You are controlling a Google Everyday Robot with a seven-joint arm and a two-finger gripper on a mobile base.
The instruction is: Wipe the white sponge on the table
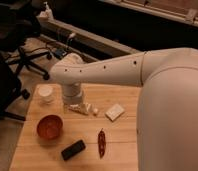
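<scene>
The white sponge (114, 112) lies flat on the light wooden table (122, 150), right of centre. My white arm reaches in from the right and bends down over the table's back left part. The gripper (74, 102) is at the bottom of the wrist, well above the tabletop, about a hand's width left of the sponge and apart from it. A longer white packet (85, 108) lies lower than the gripper, between it and the sponge.
A white cup (45, 93) stands at the back left. A red bowl (50, 126) sits in front of it. A black phone (73, 149) and a red chili (101, 142) lie near the front edge. An office chair (22, 62) stands left of the table.
</scene>
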